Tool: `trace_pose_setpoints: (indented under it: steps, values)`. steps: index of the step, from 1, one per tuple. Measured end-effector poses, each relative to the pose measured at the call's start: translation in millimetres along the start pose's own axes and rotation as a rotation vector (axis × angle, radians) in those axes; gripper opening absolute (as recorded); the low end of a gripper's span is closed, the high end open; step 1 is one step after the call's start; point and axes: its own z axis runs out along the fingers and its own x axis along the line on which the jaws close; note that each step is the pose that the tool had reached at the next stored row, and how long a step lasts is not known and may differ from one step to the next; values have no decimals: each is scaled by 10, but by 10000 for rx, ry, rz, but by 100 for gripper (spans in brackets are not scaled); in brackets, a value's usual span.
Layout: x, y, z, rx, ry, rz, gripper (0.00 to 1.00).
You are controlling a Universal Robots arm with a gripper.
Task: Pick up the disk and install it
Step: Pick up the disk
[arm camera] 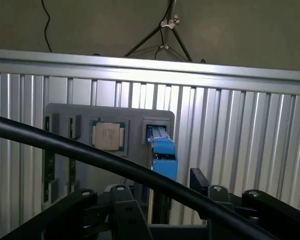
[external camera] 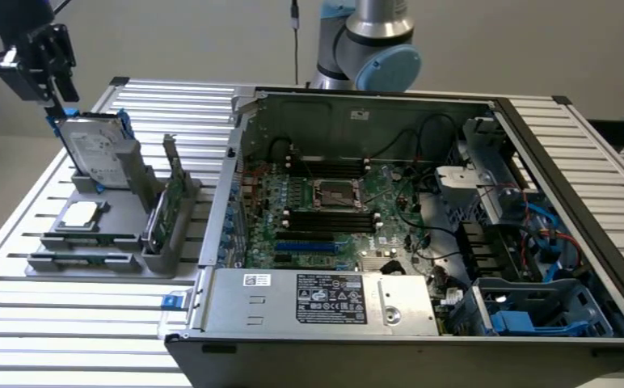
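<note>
In the exterior view, the desk (external camera: 75, 323) shows free slats around the open computer case (external camera: 366, 109). At the case's nine o'clock, a grey holder (external camera: 118, 222) carries the disk (external camera: 94, 149) upright on edge. The gripper (external camera: 56, 101) is spread open over the disk's top edge.

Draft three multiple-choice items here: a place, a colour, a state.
1. Where is the flat silver-grey metal hard disk?
A. in the drive bay
B. in the grey fixture beside the open metal computer case
C. on the slatted table
2. What colour is the plastic carrier framing it?
A. blue
B. red
C. yellow
3. How is the disk posed?
A. lying flat
B. upright on edge
C. leaning on a card
Answers: 1 B, it sits in the fixture, left of the case in the exterior view; 2 A, blue shows along its edges; 3 B, it stands in a slot under the end effector.
</note>
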Motion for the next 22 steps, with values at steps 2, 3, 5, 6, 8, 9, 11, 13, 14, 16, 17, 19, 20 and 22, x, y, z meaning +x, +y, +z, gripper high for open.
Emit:
trace_pose_setpoints:
  steps: [2, 3, 5, 6, 8, 9, 11, 13, 14, 16, 17, 19, 20, 22]
  values:
    - [-1, 0, 36, 2, 0, -13, 54]
    - [-2, -1, 54, 0, 0, -14, 54]
    - [-2, -1, 90, 0, 1, -16, 54]
    - [-3, -1, 109, 0, 1, -16, 54]
    - [-4, -2, 145, 1, 0, -16, 54]
    - [-4, -2, 163, 1, 0, -16, 54]
    - [-6, -2, 199, -1, 1, -15, 54]
    - [-9, 2, 237, 1, 0, -15, 54]
    - [-11, 5, 254, 1, 0, -15, 54]
    - [-13, 21, 291, 1, 0, -16, 54]
    - [-14, 30, 308, 0, 0, -15, 54]
    - [-15, 42, 344, 1, 0, -16, 54]
    - [-16, 42, 359, 1, 0, -16, 54]
    - [-17, 43, 374, 0, -2, -16, 54]
